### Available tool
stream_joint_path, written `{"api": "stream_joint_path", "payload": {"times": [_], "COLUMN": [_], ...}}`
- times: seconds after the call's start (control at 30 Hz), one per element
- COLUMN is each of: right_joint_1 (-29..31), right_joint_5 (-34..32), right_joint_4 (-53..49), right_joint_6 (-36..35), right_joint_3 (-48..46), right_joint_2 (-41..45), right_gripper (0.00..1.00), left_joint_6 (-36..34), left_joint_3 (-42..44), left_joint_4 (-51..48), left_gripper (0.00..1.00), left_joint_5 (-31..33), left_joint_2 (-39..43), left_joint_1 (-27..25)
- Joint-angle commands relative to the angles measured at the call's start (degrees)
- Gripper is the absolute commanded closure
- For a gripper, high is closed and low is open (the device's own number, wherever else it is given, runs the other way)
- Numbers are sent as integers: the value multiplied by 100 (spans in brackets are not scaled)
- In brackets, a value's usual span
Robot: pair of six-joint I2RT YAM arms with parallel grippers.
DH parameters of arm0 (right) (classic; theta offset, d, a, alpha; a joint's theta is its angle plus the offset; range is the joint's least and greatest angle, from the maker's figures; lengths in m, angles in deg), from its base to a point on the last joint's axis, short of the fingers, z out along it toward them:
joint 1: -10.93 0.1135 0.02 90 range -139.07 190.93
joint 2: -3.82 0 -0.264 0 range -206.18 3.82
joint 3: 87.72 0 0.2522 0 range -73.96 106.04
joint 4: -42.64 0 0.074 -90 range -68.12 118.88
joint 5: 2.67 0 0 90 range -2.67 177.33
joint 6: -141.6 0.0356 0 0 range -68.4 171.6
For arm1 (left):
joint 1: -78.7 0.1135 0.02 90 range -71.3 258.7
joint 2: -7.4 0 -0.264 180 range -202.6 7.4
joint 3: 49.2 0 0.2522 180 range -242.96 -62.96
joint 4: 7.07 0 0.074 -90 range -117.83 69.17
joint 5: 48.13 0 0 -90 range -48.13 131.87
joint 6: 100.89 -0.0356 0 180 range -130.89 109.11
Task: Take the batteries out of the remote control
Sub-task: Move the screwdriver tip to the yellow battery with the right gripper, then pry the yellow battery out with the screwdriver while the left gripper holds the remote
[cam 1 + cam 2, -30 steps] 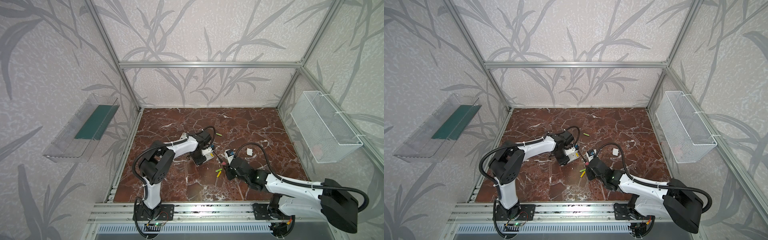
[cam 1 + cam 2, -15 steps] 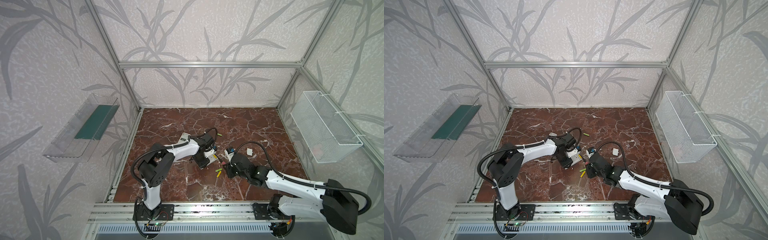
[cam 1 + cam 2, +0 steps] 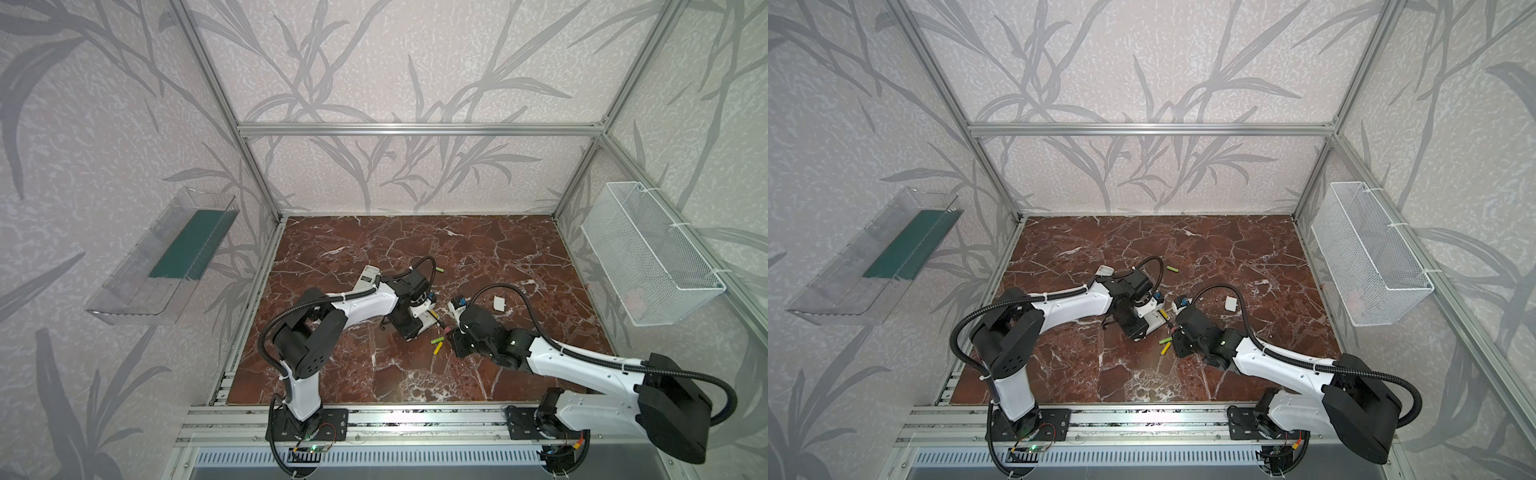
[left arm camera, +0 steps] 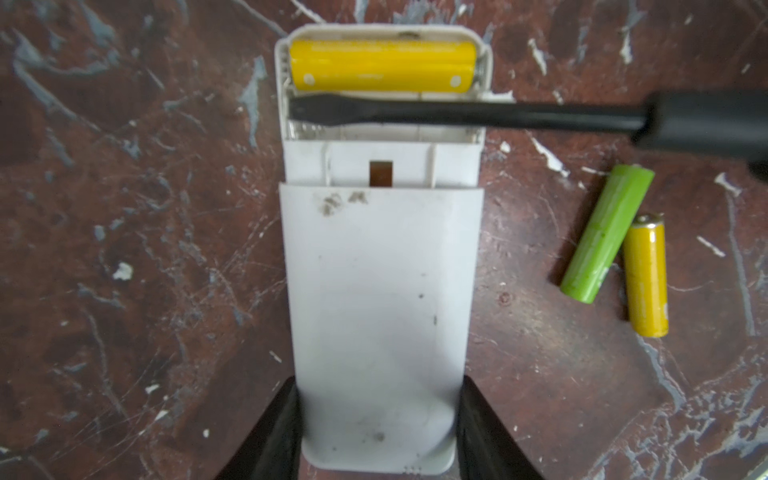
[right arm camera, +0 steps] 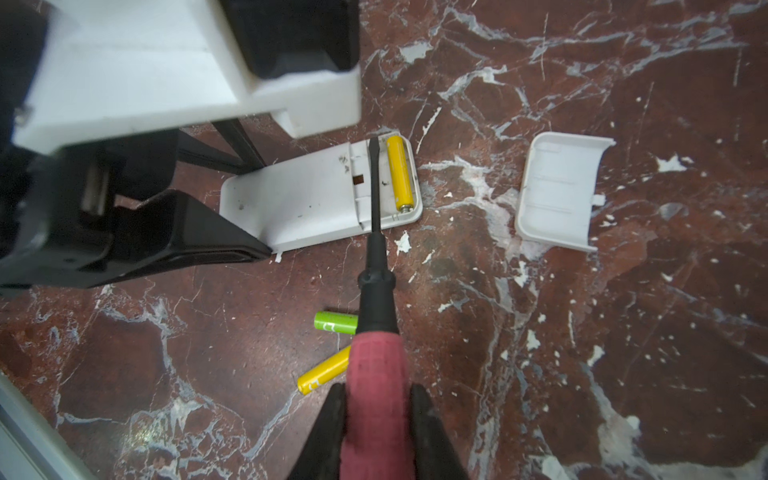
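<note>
Nearest the bases, the right gripper (image 5: pixel 376 399) was clamped narrow on the red handle of the screwdriver (image 5: pixel 376 291). Just past it a green battery (image 4: pixel 606 232) and a yellow battery (image 4: pixel 646 274) lay loose and close together on the marble table (image 3: pixel 415 374). Against the pictures from a second before, neither cell had rolled and neither claw had changed its width; only the left arm had shifted its wrist a little over the remote. So nothing new had come out in that second — the prying step looked set up, not done.

Next, the left gripper (image 4: pixel 378 386) stood about half wide, its fingers pressed on both sides of the remote control (image 4: pixel 378 291), pinning it flat. The blade lay across the emptied slot of the open bay, just beside the last battery (image 4: pixel 382 64), which sat at the end wall; whether the two touched could not be told. By my judgement, that cell's seat against the wall left little room for the tip.

Farther out, the detached cover (image 5: pixel 559 189) lay clear of the work, and a fourth battery (image 3: pixel 439 270) rested well apart toward the back. The wire basket (image 3: pixel 648 266) hung on the side wall — nothing there blocked the tool.
</note>
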Motion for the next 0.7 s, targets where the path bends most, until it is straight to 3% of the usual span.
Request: {"api": "stream_joint_path", "payload": {"times": [0.0, 0.67], "right_joint_1": [-46, -172], "right_joint_5": [-35, 201], "right_joint_4": [-220, -545], "right_joint_6": [29, 154], "right_joint_3": [244, 466], "right_joint_2": [104, -156], "right_gripper": [100, 100], "left_joint_6": [360, 1337], "left_joint_3": [112, -22], "left_joint_4": [132, 339], "left_gripper": [88, 89], "left_joint_5": [81, 882], "left_joint_2": [-108, -420], "left_joint_1": [-40, -47]}}
